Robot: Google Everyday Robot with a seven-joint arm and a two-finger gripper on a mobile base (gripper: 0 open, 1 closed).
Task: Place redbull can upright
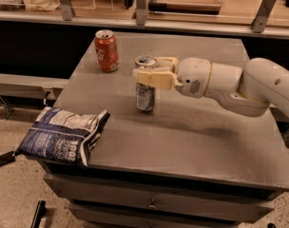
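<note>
The redbull can (145,97) is a slim silver can with blue patches and a silver top. It stands upright with its base on or just above the grey table (192,127), near the middle. My gripper (145,75) comes in from the right and is opening around the can's upper part, its cream fingers (153,78) letting go of it.
A wider orange-red soda can (107,51) stands upright at the table's back left. A dark blue and white chip bag (63,135) hangs over the front left corner. A counter edge with metal posts (139,20) runs behind the table.
</note>
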